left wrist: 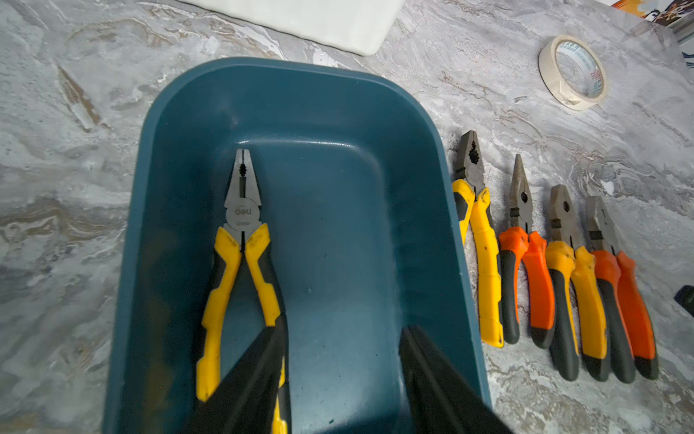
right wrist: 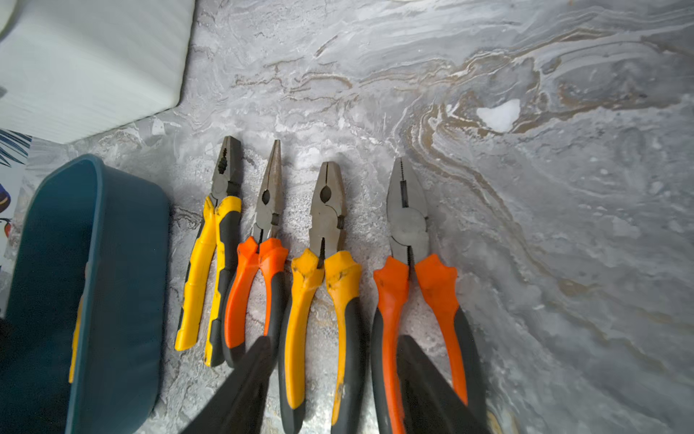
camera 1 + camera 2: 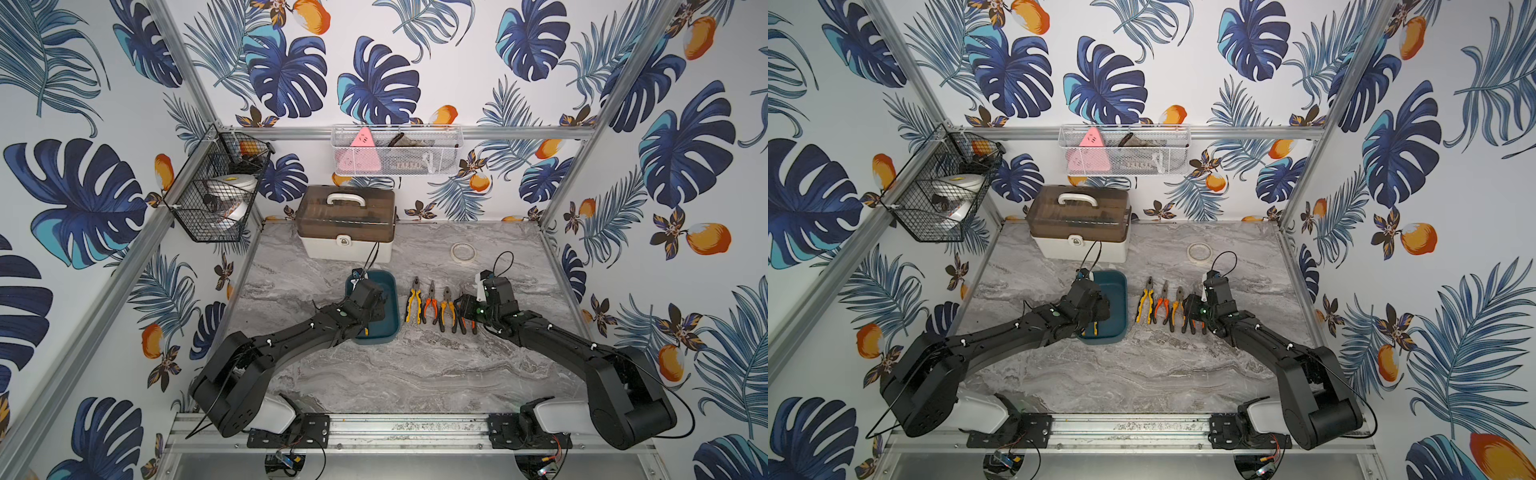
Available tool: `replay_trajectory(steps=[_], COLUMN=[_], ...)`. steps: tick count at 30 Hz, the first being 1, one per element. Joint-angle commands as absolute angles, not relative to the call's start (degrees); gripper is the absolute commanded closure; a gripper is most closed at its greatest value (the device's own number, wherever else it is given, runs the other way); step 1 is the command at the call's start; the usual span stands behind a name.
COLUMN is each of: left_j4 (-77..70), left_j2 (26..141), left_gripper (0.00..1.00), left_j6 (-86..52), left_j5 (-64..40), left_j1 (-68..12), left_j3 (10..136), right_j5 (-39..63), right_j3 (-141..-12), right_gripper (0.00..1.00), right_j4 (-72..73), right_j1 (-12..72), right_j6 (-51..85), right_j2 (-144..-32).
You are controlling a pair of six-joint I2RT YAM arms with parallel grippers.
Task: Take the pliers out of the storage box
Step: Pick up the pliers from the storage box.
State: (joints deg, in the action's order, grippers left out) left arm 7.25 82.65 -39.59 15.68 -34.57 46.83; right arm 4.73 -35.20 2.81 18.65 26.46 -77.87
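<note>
My left claw [image 1: 342, 332] hangs part open, empty, over the storage box [image 1: 300, 97] with one yellow pliers [image 1: 242, 263] inside, my right claw [image 2: 335, 340], part open, empty, over four pliers [image 2: 326, 214] on the worktop [image 2: 525, 188] beside that box.

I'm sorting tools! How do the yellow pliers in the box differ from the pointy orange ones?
The yellow pliers lie in the storage box; the orange pliers lie on the table. The yellow pliers have a broad nose; the orange pliers a thin one. Handles: yellow-black versus orange-black. Both have grey heads.
</note>
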Motion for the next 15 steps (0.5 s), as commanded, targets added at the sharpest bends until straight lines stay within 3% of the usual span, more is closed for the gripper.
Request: replay_trajectory(steps=[1, 15], left_j4=[12.92, 14.73], left_j2=[81.75, 91.43], left_gripper=[0.40, 0.46], left_j6=[-41.57, -40.83], left_j5=[17.03, 14.04], left_j1=[-34.54, -33.22], left_j3=[47.07, 49.66], right_j5=[3.75, 4.13], right_j3=[-34.72, -35.77], right_gripper=[0.43, 0.43], right_j4=[6.37, 5.84], right_j1=[18.87, 18.83], right_j6=[28.11, 28.65], right_j2=[-77.87, -80.07])
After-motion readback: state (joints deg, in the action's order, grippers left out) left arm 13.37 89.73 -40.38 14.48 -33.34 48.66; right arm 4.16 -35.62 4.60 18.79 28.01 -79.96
